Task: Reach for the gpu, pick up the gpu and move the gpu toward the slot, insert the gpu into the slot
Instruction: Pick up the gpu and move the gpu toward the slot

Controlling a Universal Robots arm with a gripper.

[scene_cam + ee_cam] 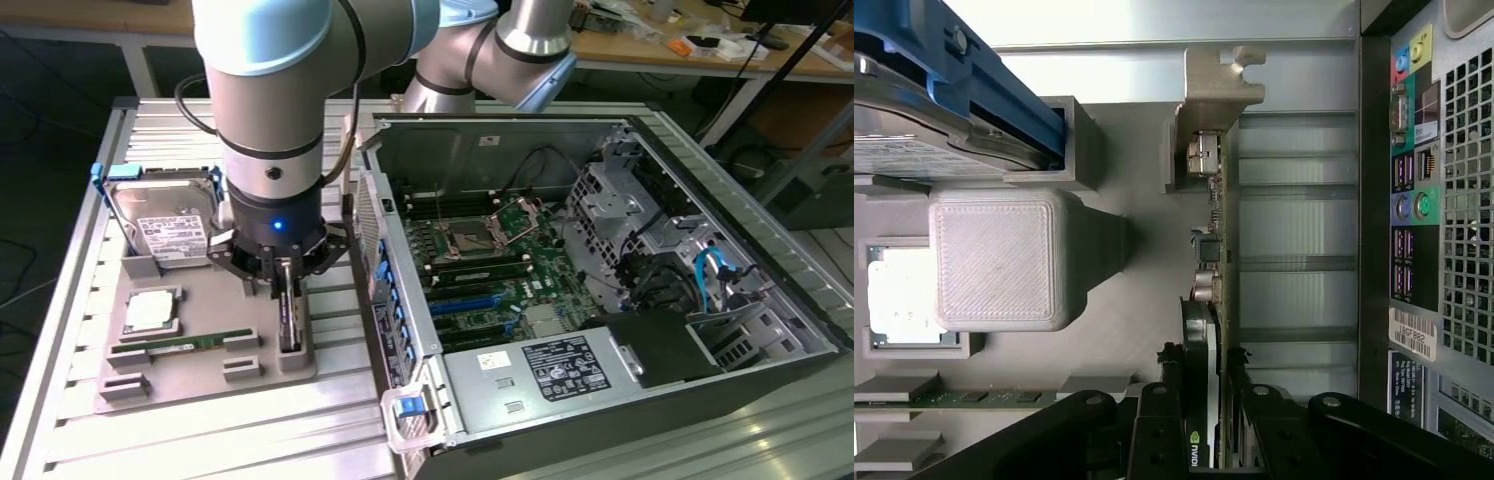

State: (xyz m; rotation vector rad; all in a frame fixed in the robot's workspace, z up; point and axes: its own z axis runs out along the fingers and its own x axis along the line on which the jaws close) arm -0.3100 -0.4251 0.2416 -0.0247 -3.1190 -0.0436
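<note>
We had the gripper (1204, 425) with fingers clamped on both faces of the gpu (1201, 330), edge-up in its tray (200, 385); grip needed to sit square, centred.

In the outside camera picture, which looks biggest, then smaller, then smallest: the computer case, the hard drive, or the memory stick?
1. Computer case, by far the largest.
2. Hard drive, much smaller than the case.
3. Memory stick, long but very thin, the smallest.
</note>
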